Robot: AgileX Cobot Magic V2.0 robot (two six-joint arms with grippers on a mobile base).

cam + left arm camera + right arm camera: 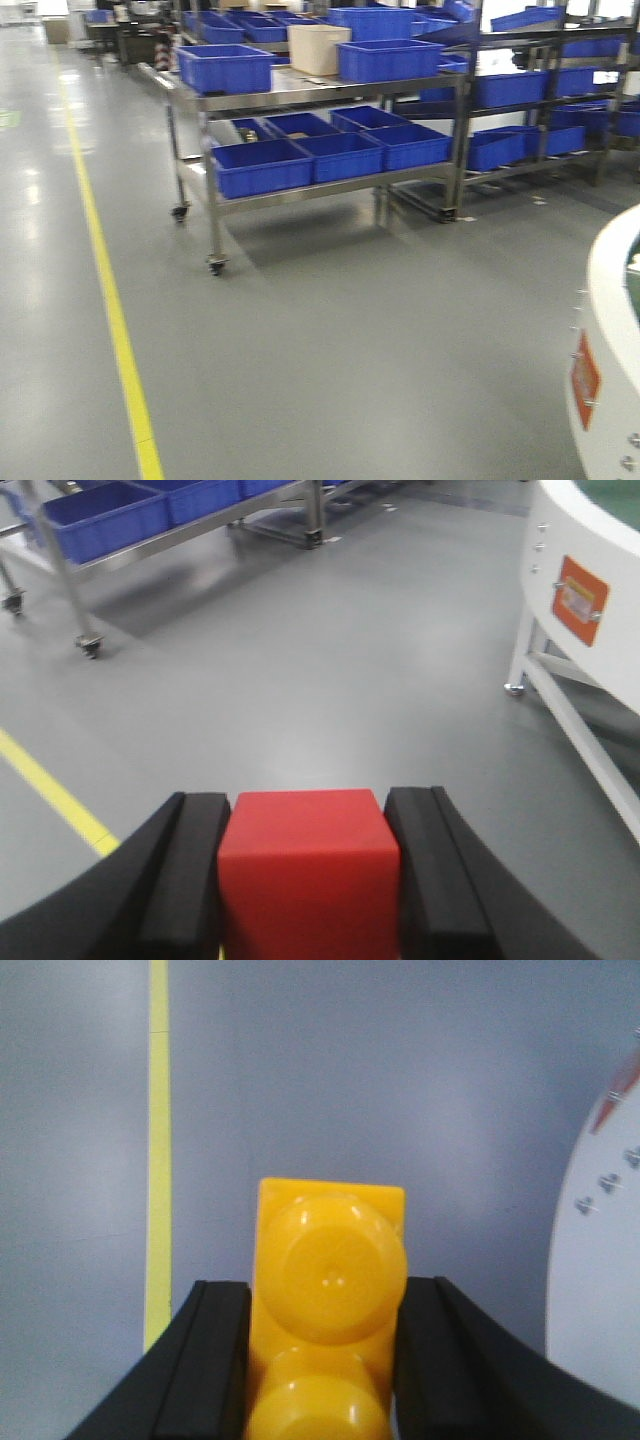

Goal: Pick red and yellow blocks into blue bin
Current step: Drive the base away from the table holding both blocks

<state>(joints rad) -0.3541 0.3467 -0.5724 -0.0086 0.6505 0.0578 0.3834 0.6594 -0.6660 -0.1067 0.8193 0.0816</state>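
Observation:
The red cube sits between the black pads of my left gripper, which is shut on it above the grey floor. In the right wrist view, the yellow brick with two round studs is held the same way, my right gripper shut on its sides. Neither gripper shows in the front view. Several blue bins stand on a steel cart ahead, among them one at its top left and one at its top right. I cannot tell which is the task's blue bin.
The cart has casters and a lower shelf of blue bins. A cream box stands on its top. More racks with blue bins stand behind at right. A yellow floor line runs along the left. A white rounded machine is near right.

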